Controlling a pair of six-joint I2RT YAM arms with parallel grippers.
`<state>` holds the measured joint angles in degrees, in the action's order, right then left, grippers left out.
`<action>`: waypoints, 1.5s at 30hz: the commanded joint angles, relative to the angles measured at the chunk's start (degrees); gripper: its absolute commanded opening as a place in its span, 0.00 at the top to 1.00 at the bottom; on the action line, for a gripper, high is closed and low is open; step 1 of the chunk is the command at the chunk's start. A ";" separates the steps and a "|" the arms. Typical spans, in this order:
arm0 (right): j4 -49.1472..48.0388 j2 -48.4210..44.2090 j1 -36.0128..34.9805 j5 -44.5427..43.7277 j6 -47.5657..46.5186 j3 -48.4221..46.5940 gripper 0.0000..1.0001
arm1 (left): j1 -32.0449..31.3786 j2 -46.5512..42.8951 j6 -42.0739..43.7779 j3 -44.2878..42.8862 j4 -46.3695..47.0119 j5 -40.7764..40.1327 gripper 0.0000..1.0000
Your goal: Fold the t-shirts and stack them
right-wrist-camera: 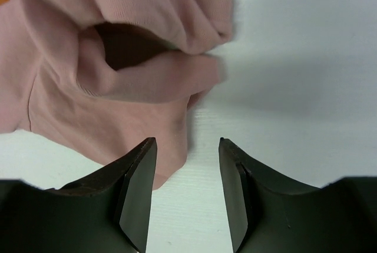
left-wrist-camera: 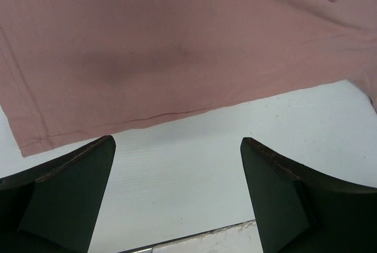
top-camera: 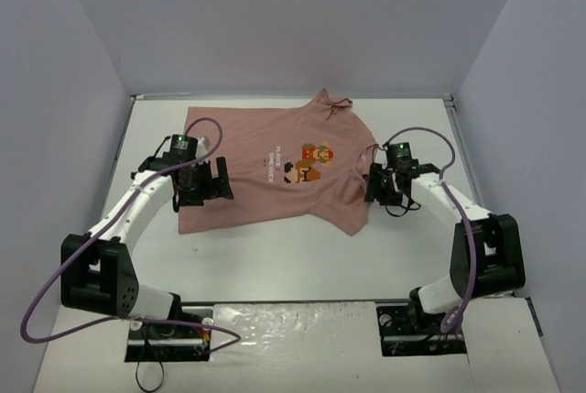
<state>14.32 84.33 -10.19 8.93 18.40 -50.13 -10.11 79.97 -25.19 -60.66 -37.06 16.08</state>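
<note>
A dusty-pink t-shirt (top-camera: 265, 169) lies spread on the white table, pixel-figure print (top-camera: 309, 162) facing up, collar at the right side. My left gripper (top-camera: 203, 182) is open over the shirt's left part; in its wrist view the shirt's hem (left-wrist-camera: 153, 52) lies just beyond the open fingers (left-wrist-camera: 177, 164). My right gripper (top-camera: 382, 184) is partly open and closing at the shirt's right edge, beside a bunched sleeve (right-wrist-camera: 141, 46). In the right wrist view the gripper (right-wrist-camera: 187, 164) is over bare table, with one finger over the sleeve's edge. Neither holds anything.
White table (top-camera: 293, 256) is bounded by pale walls at left, right and back. A bare strip of table lies between the shirt's near edge and the arm bases. Purple cables loop from both arms.
</note>
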 commanded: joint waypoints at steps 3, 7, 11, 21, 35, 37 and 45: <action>-3.53 -0.52 -0.61 3.83 4.29 2.40 0.57 | -0.26 -0.35 0.81 -2.16 1.73 1.58 0.14; -5.61 1.12 -1.83 3.36 7.37 4.51 0.59 | -0.26 -0.08 1.02 -2.09 1.58 1.76 0.14; -6.49 3.30 -6.33 1.23 8.87 3.30 0.63 | -0.32 0.18 1.20 -2.27 1.58 1.82 0.14; -3.72 2.31 -16.42 -9.32 11.87 -3.53 0.97 | -0.12 -1.08 2.08 -1.94 1.35 1.61 0.14; 0.83 -0.67 -18.70 -13.29 9.69 -2.67 0.59 | 0.00 -0.29 1.87 -1.97 1.20 2.11 0.14; 1.10 -3.46 -18.13 -13.62 10.23 -1.63 0.60 | 0.09 -0.17 1.81 -1.89 1.20 2.31 0.14; 1.38 -14.87 -7.40 -12.02 13.51 6.19 0.61 | 0.00 0.40 1.81 -1.95 1.29 2.64 0.14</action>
<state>15.25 73.66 -23.01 -2.38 29.72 -47.13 -10.11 80.79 -24.12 -60.66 -37.05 17.87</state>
